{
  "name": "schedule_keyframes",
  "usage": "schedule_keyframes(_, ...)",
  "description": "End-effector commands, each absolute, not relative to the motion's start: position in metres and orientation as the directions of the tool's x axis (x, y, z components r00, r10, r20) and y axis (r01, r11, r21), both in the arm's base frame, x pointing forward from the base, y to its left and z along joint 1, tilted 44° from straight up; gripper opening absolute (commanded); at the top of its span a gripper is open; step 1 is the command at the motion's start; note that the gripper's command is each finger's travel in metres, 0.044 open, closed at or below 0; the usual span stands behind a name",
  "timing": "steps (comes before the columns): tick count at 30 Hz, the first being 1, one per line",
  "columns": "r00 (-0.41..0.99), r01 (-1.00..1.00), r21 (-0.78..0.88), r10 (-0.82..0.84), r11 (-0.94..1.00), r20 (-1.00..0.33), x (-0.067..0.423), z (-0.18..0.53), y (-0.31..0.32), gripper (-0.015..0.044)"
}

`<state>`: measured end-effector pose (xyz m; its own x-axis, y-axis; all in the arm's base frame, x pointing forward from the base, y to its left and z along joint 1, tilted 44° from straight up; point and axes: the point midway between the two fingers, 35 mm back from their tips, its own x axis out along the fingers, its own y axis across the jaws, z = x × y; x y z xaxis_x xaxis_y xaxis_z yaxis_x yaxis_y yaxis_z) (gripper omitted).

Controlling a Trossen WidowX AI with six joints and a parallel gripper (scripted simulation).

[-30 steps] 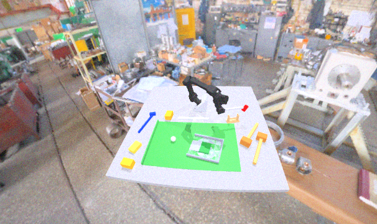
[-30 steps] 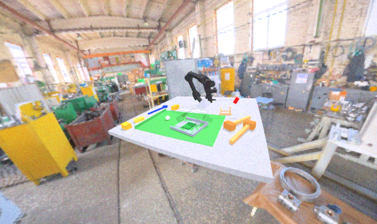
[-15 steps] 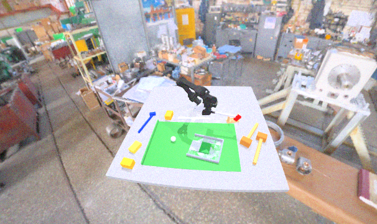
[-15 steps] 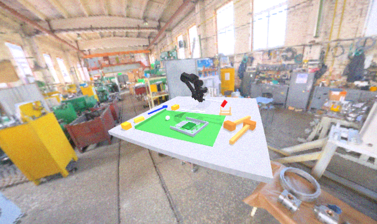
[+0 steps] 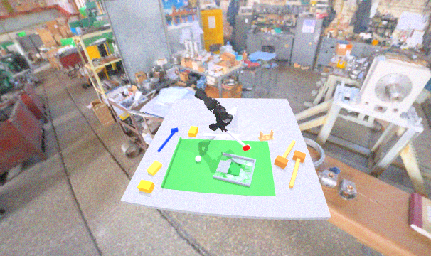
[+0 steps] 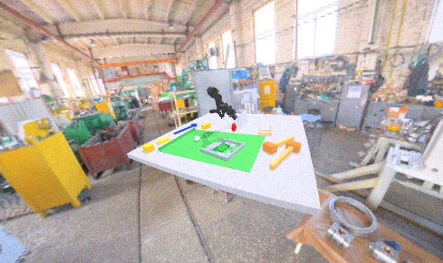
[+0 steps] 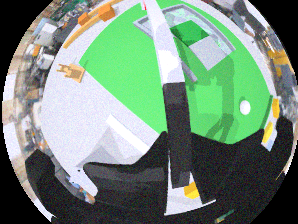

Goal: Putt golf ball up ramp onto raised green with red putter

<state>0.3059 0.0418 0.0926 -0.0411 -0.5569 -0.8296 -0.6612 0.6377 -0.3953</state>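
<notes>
My gripper is shut on the handle of the red putter. The putter has a white shaft and a red head, which hangs over the back edge of the green mat. The white golf ball lies on the mat, to the left of the gripper and nearer the front. The raised green, with its grey ramp and frame, stands on the mat's right half.
A blue putter lies left of the mat. Yellow blocks sit along the left side. Two orange mallets lie to the right. A small wooden rack stands behind the mat.
</notes>
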Motion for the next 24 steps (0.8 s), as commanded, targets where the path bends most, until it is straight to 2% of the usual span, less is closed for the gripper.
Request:
schedule_keyframes(1,-0.03,-0.53,-0.478,-0.579,0.7,-0.815,0.3,0.119,0.016,0.0)
schedule_keyframes(10,-0.033,-0.228,-0.609,-0.632,0.759,-0.775,0.279,0.168,-0.036,0.0)
schedule_keyframes(19,-0.053,0.088,-0.687,-0.685,0.721,-0.726,0.245,0.211,-0.08,0.0)
schedule_keyframes(24,-0.055,0.111,-0.69,-0.689,0.715,-0.723,0.242,0.214,-0.083,0.0)
